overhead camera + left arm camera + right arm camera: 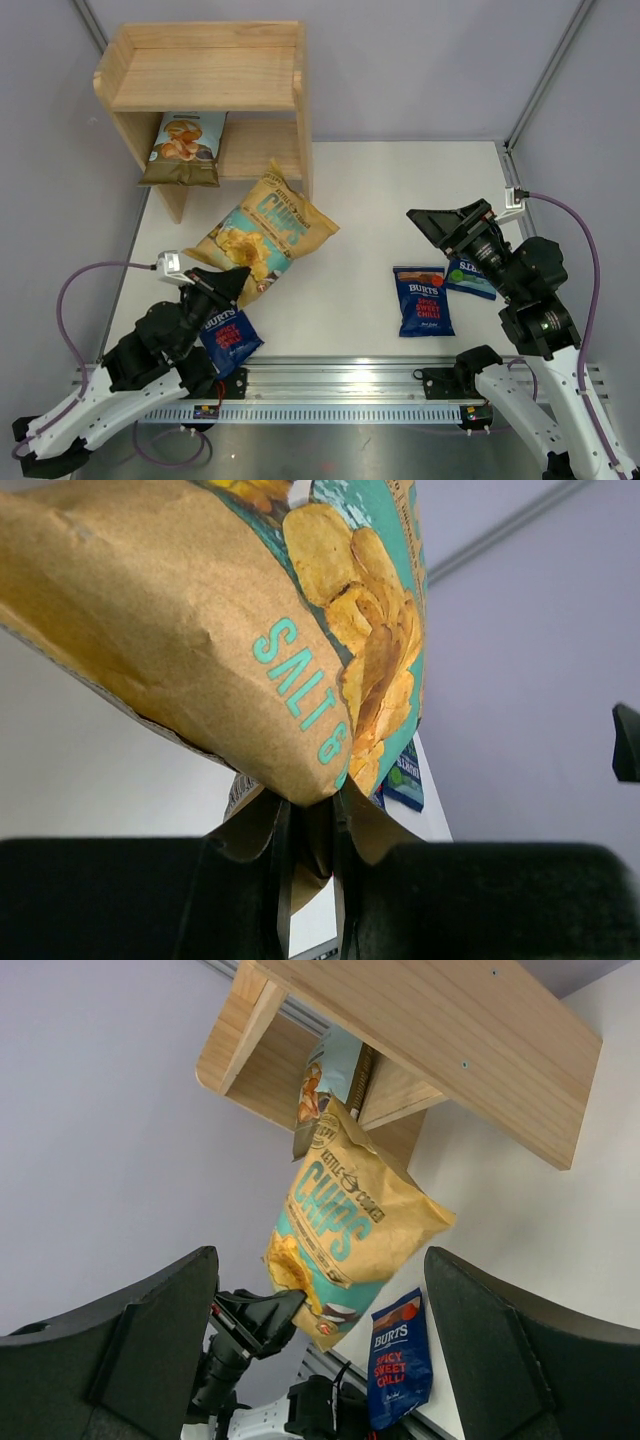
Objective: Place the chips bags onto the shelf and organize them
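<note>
Left gripper (310, 872) is clamped on the bottom edge of the yellow CHIPS bag (262, 235), which stretches ahead of it toward the shelf (205, 80). Right gripper (441, 224) gapes wide, empty, well off to its right.

There is one large yellow CHIPS bag (262, 235), one light-blue bag (185, 148), two dark-blue Burts bags (230, 338) (423, 300) with red lettering, and one dark-blue bag with green lettering (470, 278), five bags in all. One pine shelf (205, 80) has two tiers. Two hands: the left hand (232, 280) and the right hand (438, 222).
</note>
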{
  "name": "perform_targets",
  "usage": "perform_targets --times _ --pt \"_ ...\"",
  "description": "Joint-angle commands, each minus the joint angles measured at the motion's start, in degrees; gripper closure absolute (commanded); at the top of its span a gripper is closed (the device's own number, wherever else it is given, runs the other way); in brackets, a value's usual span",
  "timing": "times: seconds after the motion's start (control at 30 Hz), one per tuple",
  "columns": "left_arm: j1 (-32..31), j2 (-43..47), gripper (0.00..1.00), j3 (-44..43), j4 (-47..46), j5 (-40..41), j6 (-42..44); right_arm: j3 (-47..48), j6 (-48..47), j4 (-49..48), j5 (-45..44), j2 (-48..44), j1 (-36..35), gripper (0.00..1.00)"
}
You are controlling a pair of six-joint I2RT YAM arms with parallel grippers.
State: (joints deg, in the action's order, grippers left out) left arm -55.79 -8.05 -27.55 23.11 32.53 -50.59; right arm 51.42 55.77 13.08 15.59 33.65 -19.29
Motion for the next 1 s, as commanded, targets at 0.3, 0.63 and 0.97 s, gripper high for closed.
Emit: perform_targets --times 0.3,0.63,0.97 --pt "-0.2 -4.2 1.00 -16.6 12.5 19.7 -8.5 1.3 -1.5 -0.4 -1.5 -0.9 -0.3 0.09" --pt "-0.2 -21.5 1.00 -30.9 12.4 31.8 -11.5 0.9 -1.7 -0.2 -2.1 -1.8 -0.3 0.09" --pt "4.5 -37.0 1.00 -39.7 10.1 27.7 -13.4 3.5 -2.8 2.3 -2.2 -3.6 -0.3 0.09"
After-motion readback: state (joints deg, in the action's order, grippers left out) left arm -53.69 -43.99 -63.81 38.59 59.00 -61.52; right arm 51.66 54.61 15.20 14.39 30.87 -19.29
